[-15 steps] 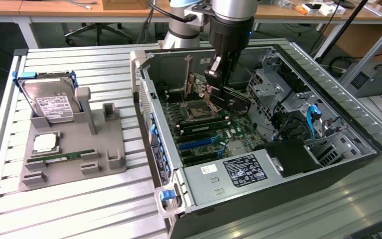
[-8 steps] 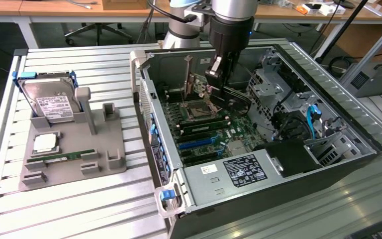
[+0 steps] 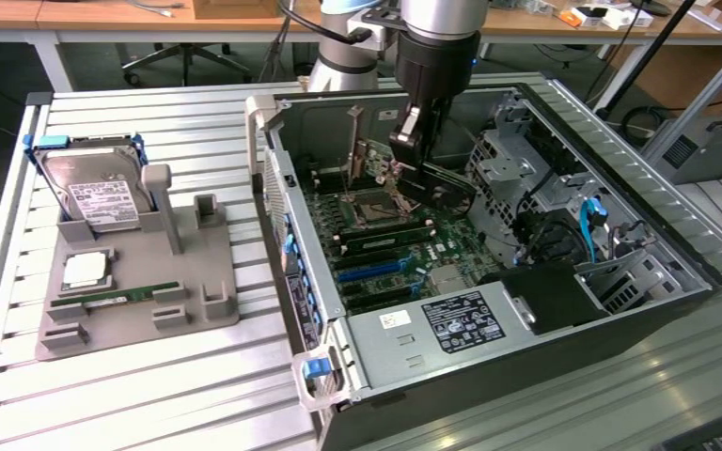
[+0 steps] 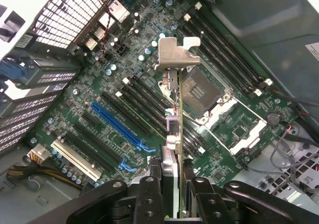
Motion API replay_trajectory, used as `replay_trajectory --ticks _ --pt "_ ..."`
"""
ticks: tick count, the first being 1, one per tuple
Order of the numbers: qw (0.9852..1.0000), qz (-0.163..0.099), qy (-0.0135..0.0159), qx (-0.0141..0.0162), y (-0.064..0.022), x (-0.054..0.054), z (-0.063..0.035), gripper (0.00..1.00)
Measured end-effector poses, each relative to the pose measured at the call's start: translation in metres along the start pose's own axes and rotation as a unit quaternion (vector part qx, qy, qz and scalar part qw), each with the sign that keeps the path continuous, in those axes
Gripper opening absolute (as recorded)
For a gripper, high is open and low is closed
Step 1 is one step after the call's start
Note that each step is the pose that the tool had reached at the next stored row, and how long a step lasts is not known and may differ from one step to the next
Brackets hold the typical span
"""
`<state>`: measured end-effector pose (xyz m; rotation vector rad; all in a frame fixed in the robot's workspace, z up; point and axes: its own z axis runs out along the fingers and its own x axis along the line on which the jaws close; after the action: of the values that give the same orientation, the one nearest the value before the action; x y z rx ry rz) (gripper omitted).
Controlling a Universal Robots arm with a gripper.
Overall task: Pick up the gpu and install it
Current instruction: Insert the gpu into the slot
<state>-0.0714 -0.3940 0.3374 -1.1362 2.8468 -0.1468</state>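
The gpu (image 4: 178,109) appears edge-on in the wrist view, a thin dark card with its silver bracket (image 4: 175,54) at the far end. My gripper (image 4: 175,196) is shut on the card's near edge, one black finger (image 4: 149,196) on each side. The card hangs just above the green motherboard (image 4: 99,84), over the black slots between the blue slot (image 4: 119,125) and the CPU socket (image 4: 199,89). In the exterior view my gripper (image 3: 401,155) reaches down into the open computer case (image 3: 462,329), with the gpu (image 3: 384,169) held at its tip above the board.
A grey tray (image 3: 198,282) at the exterior view's left holds a hard drive (image 3: 98,197), a silver chip (image 3: 86,270) and a green memory stick (image 3: 117,299). Inside the case, drive cages (image 3: 511,160), blue cables (image 3: 587,225) and the case walls hem the arm in.
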Motion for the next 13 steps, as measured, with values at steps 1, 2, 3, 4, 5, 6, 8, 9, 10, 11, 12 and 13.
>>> replay_trajectory --ticks 1,2,3,4,5,6,8,9,10,11,12,13 --pt "1.0 -0.001 -0.0001 0.0 0.0 0.0 0.0 0.27" --pt "1.0 -0.002 -0.0003 -0.0001 0.0 0.0 0.0 0.27" --pt "1.0 -0.003 -0.0003 -0.0001 0.0 0.0 0.0 0.27" --pt "1.0 -0.004 -0.0005 -0.0001 0.0 0.0 0.0 0.27" --pt "1.0 -0.005 -0.0006 -0.0002 0.0 0.0 0.0 0.27" --pt "1.0 -0.006 -0.0007 -0.0002 0.0 0.0 0.0 0.27" --pt "1.0 -0.007 -0.0008 -0.0002 0.0 0.0 0.0 0.27" --pt "1.0 -0.008 -0.0009 -0.0002 0.0 0.0 0.0 0.27" --pt "1.0 -0.009 -0.001 -0.0002 0.0 0.0 0.0 0.27" --pt "1.0 -0.009 -0.001 -0.0003 0.0 0.0 0.0 0.27" --pt "0.9999 -0.01 -0.0011 -0.0002 0.0 0.0 0.0 0.27" --pt "0.9999 -0.011 -0.0011 -0.0002 0.0 0.0 0.0 0.27"
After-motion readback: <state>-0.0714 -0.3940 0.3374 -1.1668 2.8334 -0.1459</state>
